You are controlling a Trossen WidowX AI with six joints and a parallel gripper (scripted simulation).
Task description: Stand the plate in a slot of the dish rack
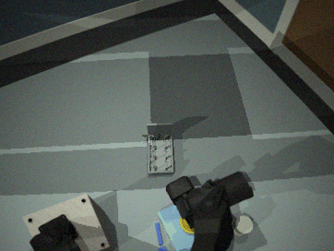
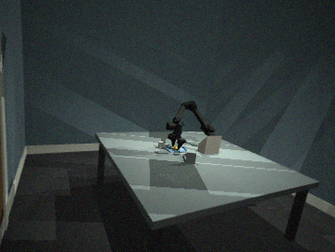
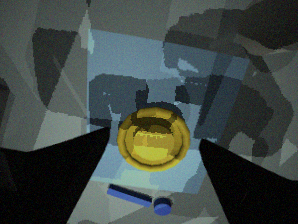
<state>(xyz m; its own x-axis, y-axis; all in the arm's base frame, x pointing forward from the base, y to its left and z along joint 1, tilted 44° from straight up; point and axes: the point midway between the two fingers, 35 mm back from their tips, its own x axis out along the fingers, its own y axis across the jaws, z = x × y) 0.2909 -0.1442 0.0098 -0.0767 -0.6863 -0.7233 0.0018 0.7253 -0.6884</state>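
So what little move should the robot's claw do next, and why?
Probably ease straight down a little more. The black open gripper hangs above the round yellow plate on the pale blue mat, one finger on each side, nothing held. The grey wire dish rack has no plate in it.
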